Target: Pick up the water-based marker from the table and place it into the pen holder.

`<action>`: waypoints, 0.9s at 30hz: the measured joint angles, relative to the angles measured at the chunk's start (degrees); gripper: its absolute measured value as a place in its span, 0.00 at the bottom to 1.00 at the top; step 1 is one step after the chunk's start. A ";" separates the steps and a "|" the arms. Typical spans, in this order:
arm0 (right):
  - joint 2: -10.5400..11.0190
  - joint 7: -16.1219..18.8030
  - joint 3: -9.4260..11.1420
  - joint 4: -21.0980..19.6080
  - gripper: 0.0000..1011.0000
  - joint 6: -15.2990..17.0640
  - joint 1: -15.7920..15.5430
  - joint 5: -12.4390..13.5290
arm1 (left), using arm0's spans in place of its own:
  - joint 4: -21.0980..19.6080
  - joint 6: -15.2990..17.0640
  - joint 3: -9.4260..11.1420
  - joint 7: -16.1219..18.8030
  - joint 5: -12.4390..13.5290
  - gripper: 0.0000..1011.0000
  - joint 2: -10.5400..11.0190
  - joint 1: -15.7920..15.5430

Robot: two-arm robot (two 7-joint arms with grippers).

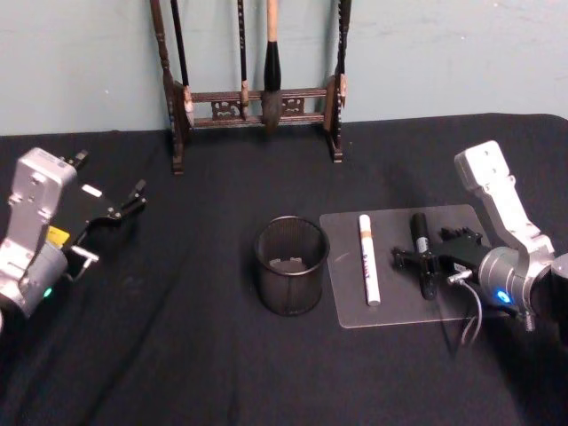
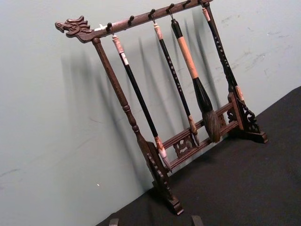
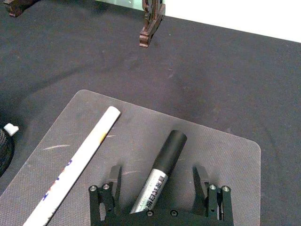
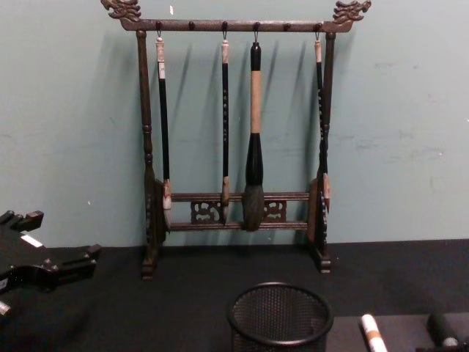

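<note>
While the left tool (image 1: 133, 199) hangs parked over the left side of the black-clothed desk (image 1: 177, 346) with its fingers apart, the right tool (image 3: 157, 173) sits low over the clear rectangular plastic mat (image 1: 395, 312). Its fingers are spread on either side of the black-capped, grey-barrelled marker (image 1: 420, 229) and do not grip it. That marker lies flat on the mat, near a white marker with an orange band (image 1: 368, 259). The round black wire-mesh pen holder (image 1: 288, 291) stands upright just beside the mat's left edge. A dark wooden brush rack (image 4: 234, 198) stands at the back by the wall.
</note>
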 joint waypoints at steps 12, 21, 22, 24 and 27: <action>-0.93 0.79 0.92 0.11 0.99 -0.46 -0.35 -1.40 | 0.00 0.00 0.00 0.00 0.00 0.99 0.00 0.00; -1.77 1.45 1.52 0.51 0.99 -0.74 -0.34 -2.40 | 0.00 0.00 0.00 0.00 0.00 0.99 0.00 0.00; -1.86 1.47 1.57 0.57 0.99 -0.76 -0.32 -2.49 | 0.00 0.00 0.00 0.00 0.00 0.99 0.00 0.00; -2.09 1.54 1.72 0.84 0.99 -0.77 -0.20 -2.79 | 0.00 0.00 0.00 0.00 0.00 0.99 0.00 0.00; -2.31 1.77 1.90 1.08 0.99 -0.79 -0.14 -3.15 | 0.00 0.00 0.00 0.00 0.00 0.99 0.00 0.00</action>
